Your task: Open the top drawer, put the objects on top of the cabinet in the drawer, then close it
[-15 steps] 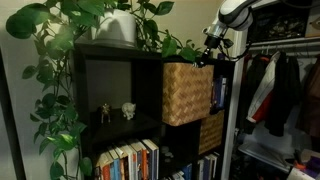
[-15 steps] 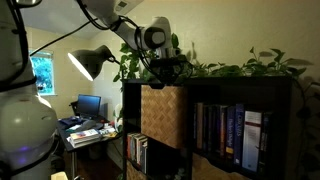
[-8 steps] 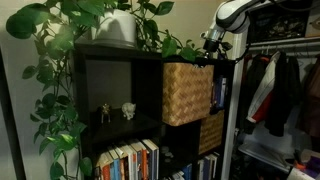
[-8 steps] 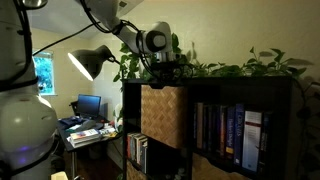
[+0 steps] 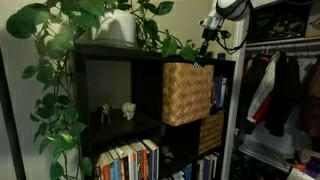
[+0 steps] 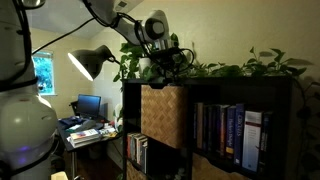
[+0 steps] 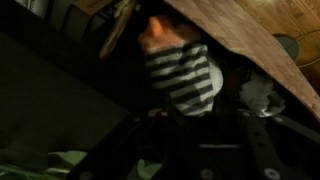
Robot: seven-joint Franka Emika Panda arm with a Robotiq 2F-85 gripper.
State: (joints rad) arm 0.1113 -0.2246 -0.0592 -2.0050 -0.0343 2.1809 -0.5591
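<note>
Hovering above the square, basket-weave wicker top drawer (image 5: 187,93), the claw (image 5: 208,32); spread or pinched, unclear.

Dim room, lamp beside a desk.
A white desk lamp (image 6: 88,62) stands out against the pale wall (image 6: 230,25); left of the lamp is a bright window (image 6: 42,72), and below the lamp a cluttered desk (image 6: 85,130) with a monitor (image 6: 90,103).

One black cabinet (image 5: 110,51). Three woven bins: one large tan top drawer (image 5: 187,92) and two smaller darker bins, one at its 5 o'clock. Two tiny pieces at the drawer's 9 o'clock, a dark trinket (image 5: 105,112) and a whitish trinket (image 5: 128,110) (details too small to tell). One white plant pot (image 5: 120,28), one lamp (image 6: 92,62), one monitor (image 6: 88,104).
</note>
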